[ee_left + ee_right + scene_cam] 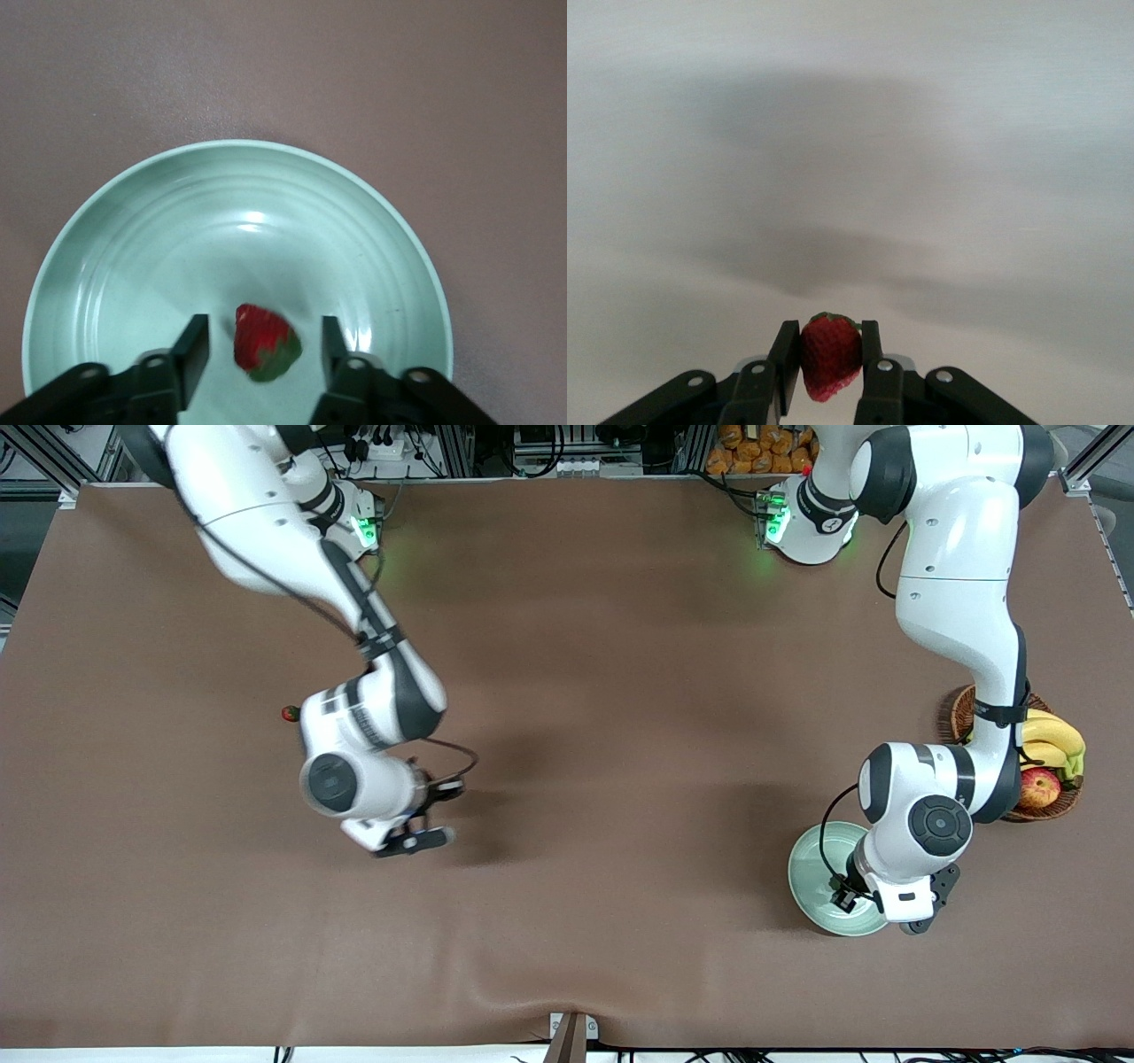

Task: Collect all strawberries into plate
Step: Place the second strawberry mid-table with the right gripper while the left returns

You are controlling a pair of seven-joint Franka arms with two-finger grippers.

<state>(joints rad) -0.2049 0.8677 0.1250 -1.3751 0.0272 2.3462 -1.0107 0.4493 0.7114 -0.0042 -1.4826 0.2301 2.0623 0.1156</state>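
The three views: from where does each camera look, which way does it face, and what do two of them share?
Front view: high across the table, facing both bases; shows both arms, plate, basket, a loose strawberry.
Left wrist view: on the left wrist, looking down past the open left pincer at a strawberry in the plate.
Right wrist view: on the right wrist, showing the right pincer shut on a held strawberry over bare cloth.
Shared: front and left wrist views both show the plate.

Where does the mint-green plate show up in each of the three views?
Front view: plate near the left arm's end, partly under the left claw.
Left wrist view: plate fills most of the picture, a strawberry between the open jaws.
Right wrist view: not in it.
Shared landmark: the brown tablecloth.
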